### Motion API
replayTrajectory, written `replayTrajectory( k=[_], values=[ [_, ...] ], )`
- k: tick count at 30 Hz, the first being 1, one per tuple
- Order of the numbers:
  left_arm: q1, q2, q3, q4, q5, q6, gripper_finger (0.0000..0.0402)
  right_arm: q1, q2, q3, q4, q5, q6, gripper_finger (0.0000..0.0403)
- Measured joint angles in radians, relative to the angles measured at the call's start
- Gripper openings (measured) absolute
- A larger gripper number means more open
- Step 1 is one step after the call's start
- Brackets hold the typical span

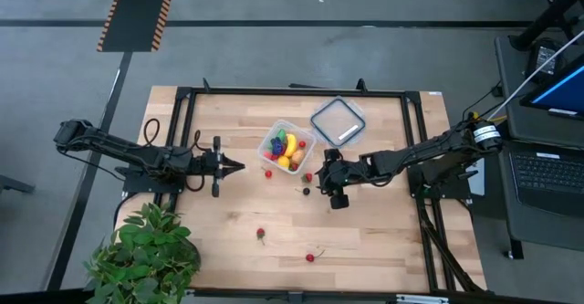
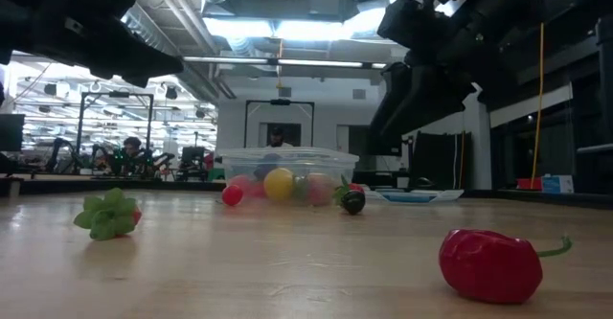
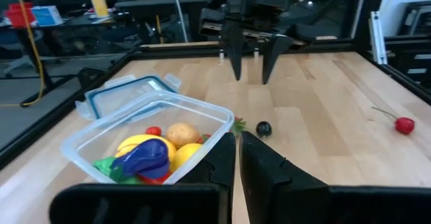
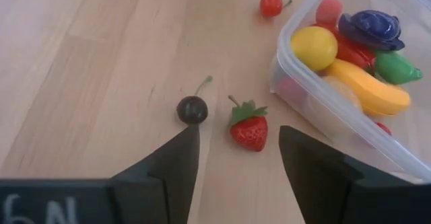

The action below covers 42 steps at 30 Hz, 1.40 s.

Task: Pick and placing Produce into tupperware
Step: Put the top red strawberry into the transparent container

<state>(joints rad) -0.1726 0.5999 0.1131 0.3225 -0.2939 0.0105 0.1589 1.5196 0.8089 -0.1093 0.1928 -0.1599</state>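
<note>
Hovering my right gripper [image 4: 239,150], fingers spread, over the strawberry [image 4: 248,126] beside the tupperware [image 4: 337,109]; left gripper [image 3: 237,158] closed, empty.

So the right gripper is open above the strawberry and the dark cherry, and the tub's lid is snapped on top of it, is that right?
Not quite. The right gripper is open over the strawberry and dark cherry, but the lid is not on the tub. The high view shows it lying flat on the table beside the tub, which is open with produce inside.
</note>
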Motion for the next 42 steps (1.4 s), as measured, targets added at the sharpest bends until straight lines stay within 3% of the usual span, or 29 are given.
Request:
replayTrajectory(
  k=[12,22,42],
  values=[
    [0.0,0.0,0.0,0.0,-0.008,0.0,0.004,-0.047,0.08,0.001,-0.034,-0.002,-0.022,0.0206],
    [0.0,0.0,0.0,0.0,-0.008,0.0,0.0061,-0.066,0.218,0.0,0.119,-0.002,-0.108,0.0206],
    [0.0,0.0,0.0,0.0,-0.008,0.0,0.0081,-0.079,0.231,0.001,0.202,-0.036,-0.132,0.0206]
  ],
)
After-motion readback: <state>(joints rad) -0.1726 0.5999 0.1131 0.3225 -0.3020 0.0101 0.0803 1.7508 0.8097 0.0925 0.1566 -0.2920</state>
